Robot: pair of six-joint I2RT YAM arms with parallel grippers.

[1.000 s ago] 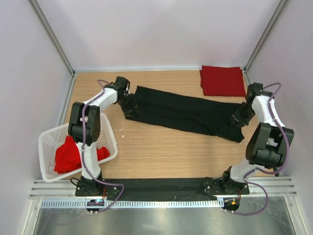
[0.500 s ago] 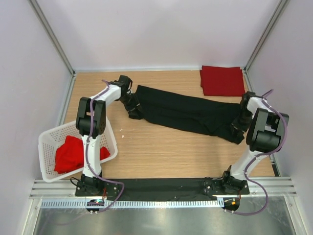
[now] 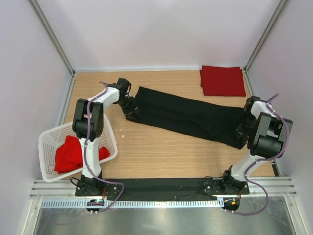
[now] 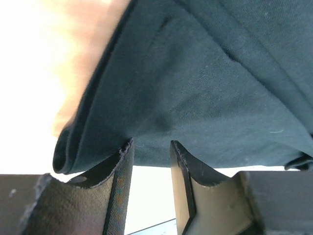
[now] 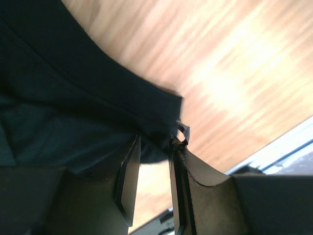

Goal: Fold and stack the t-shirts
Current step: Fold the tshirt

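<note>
Now, step in hand: taking hold of both ends of the black t-shirt [image 3: 186, 115] for its next fold. By the layout, one shirt is done and one waits.
Shirt's place: it lies as a long narrow band on the table [image 3: 161, 156], reaching from the left gripper [image 3: 131, 108] across to the right gripper [image 3: 240, 134], one end at each tool.
Left tool: low at the shirt's end, jaws standing apart with a plain gap. The doubled hem crosses right at the fingertips [image 4: 122, 166] and curls round the outer side of one. Whether any cloth is pinched I cannot tell.
Right tool: jaws standing apart, with a bunch of dark hem just at their tips. That reads as not yet a grasp on the black t-shirt. Bare wood shows just past the tool.
Stack corner: the folded red t-shirt [image 3: 222, 81] lies flat beyond the right gripper, near it but not touching. It is likely the base of the stack.
Waiting shirt: the loose red t-shirt [image 3: 71, 154] sits crumpled in the white basket [image 3: 49, 139], back behind the left gripper, beside that arm's base.
Next move calls for: a firm hold on every layer of hem at both ends, then an even lift, carrying one end over onto the other.
Risk, as I judge it: a layer slipping from the left jaws would leave the fold skewed.
</note>
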